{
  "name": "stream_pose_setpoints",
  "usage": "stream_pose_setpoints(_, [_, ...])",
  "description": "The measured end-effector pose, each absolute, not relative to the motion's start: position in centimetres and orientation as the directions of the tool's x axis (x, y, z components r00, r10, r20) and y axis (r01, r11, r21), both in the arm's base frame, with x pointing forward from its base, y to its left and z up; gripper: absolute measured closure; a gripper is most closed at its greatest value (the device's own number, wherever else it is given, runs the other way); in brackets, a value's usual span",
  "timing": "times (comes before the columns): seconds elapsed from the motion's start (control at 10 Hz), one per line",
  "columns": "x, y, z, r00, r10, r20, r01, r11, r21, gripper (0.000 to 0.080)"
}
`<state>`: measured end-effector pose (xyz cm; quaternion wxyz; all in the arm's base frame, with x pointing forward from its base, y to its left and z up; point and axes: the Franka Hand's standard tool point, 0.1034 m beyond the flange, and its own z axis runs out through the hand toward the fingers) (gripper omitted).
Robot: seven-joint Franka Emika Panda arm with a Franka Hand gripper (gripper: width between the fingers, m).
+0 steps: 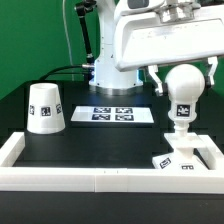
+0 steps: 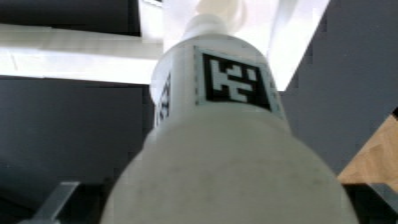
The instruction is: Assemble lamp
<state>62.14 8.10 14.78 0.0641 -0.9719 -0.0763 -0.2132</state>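
shade (image 1: 45, 108) on the exterior view's left, wide end down on the black table (image 1: 100, 140), well apart from the action. mid-table lies the marker board (image 1: 112, 114), flat and out of the way. over to the exterior view's right: the jaws pinch the bulb (image 1: 182, 88) by its round head, one finger on each side, stem pointing down. directly below, the base (image 1: 186, 158) sits tucked into the corner of the white rail (image 1: 60, 178). the stem tip is just above the base or touching it, hard to tell which. in the wrist view the bulb fills the frame, its tag (image 2: 231, 80) facing the camera. this looks like the seating step. it calls for an upright stem centred over the base and a slow descent with light pressure. any tilt would likely jam the stem or shove the base along the rail.
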Motion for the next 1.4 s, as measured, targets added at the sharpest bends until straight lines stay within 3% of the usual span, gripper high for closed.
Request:
stream_pose_setpoints(0.6, [61.9,8.5,14.4,0.901,0.121,0.417,0.176,-0.98,-0.096,0.0219])
stream_pose_setpoints(1.4, [60.8,9.0,12.5,0.911,0.128,0.392,0.18,-0.979,-0.098,0.0219])
